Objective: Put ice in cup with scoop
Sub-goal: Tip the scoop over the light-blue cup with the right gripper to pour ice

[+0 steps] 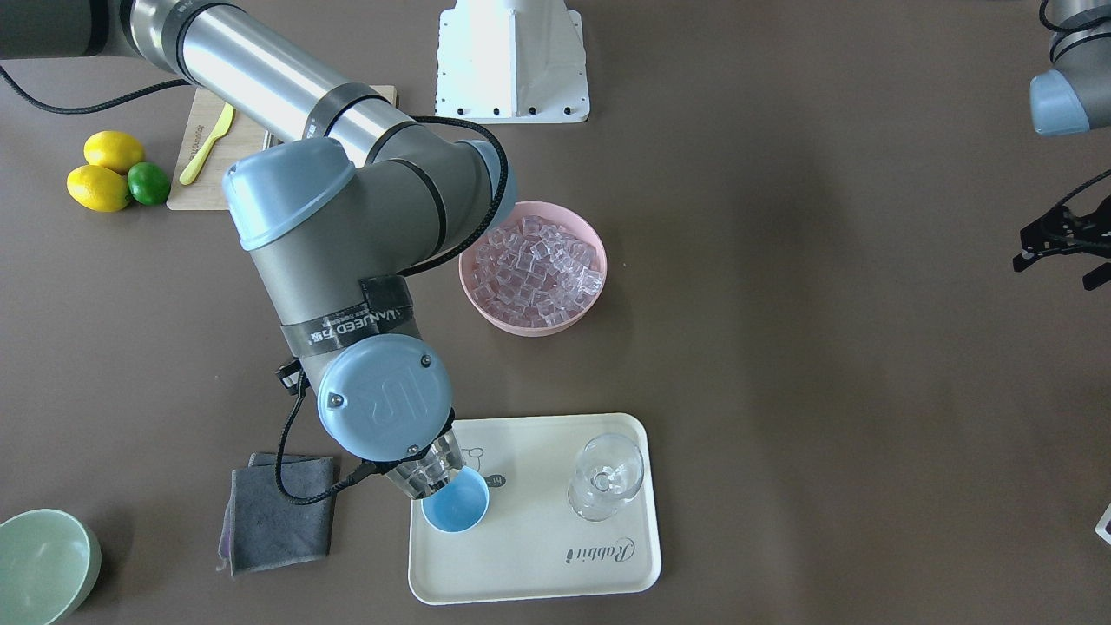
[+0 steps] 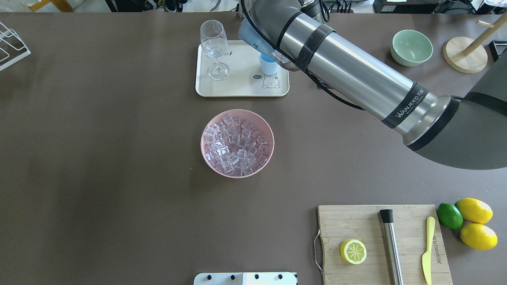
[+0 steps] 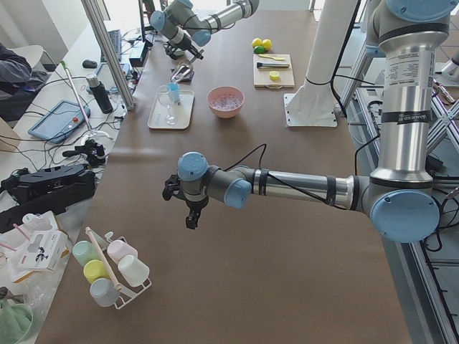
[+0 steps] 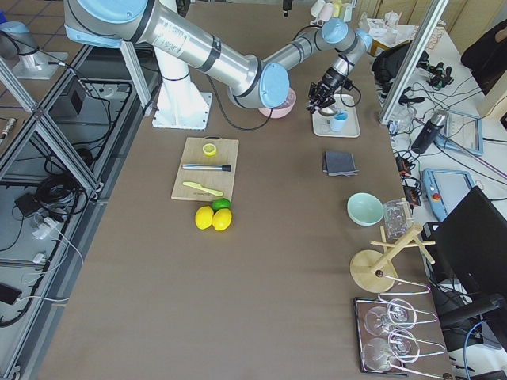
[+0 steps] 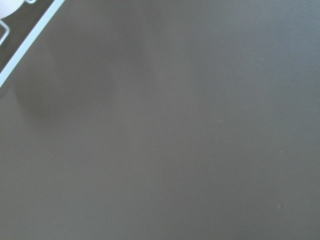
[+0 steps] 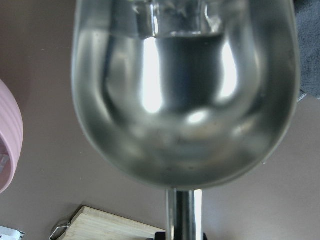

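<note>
The light-blue cup point(image 1: 457, 503) point(image 2: 268, 65) stands on the cream tray point(image 1: 538, 573), on the side away from the wine glass. The steel scoop point(image 1: 430, 473) point(image 2: 282, 59) hangs just over the cup's rim with several clear ice cubes in its trough. In the right wrist view the scoop point(image 6: 182, 100) fills the frame, ice point(image 6: 170, 15) at its far lip. My right gripper point(image 4: 323, 95) is shut on the scoop's handle point(image 6: 184, 215). More ice point(image 2: 237, 144) fills a pink bowl point(image 1: 486, 304). My left gripper point(image 1: 1063, 247) hovers open far off, holding nothing.
A wine glass point(image 1: 605, 476) stands on the tray beside the cup. A grey cloth point(image 1: 282, 512) and a green bowl point(image 1: 39, 564) lie near the tray. A cutting board point(image 2: 380, 245) holds a lemon half, steel cylinder and yellow knife, with lemons and a lime point(image 2: 449, 215) beside it.
</note>
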`<state>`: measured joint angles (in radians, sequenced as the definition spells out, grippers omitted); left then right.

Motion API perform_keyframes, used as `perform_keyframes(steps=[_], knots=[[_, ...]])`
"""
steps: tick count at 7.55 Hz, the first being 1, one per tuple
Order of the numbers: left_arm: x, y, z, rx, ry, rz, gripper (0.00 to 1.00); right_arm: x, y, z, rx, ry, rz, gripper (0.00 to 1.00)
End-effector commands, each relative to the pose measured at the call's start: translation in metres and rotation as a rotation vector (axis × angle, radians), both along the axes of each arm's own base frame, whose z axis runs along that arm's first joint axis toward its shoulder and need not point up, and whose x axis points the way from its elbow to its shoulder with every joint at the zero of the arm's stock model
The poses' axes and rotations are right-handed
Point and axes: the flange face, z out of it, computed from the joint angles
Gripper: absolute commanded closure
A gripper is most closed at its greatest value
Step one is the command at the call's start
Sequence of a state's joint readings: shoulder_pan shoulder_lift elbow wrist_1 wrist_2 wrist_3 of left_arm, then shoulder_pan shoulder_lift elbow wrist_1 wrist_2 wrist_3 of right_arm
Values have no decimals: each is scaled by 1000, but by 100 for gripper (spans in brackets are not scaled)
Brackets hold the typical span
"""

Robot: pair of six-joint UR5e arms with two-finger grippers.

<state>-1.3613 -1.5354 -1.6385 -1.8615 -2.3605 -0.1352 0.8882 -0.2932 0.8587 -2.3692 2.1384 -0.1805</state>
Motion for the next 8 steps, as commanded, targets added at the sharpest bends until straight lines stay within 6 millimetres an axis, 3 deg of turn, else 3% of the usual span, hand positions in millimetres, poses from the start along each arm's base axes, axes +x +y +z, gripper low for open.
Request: perform_keyframes(steps=[1,6,7,8], knots=[[-58,24,24,-119,36,-105,2,1,-2,-8,-12,29,-22,100],[-71,34,30,-155,30,-149,2,6,-2,-9,-13,40,-101,100],[-72,34,33,-161,29,-150,2,12,-2,-15,5,15,-88,100],[-72,35,35,-164,29,-151,2,34,-4,-18,41,-11,-62,100]])
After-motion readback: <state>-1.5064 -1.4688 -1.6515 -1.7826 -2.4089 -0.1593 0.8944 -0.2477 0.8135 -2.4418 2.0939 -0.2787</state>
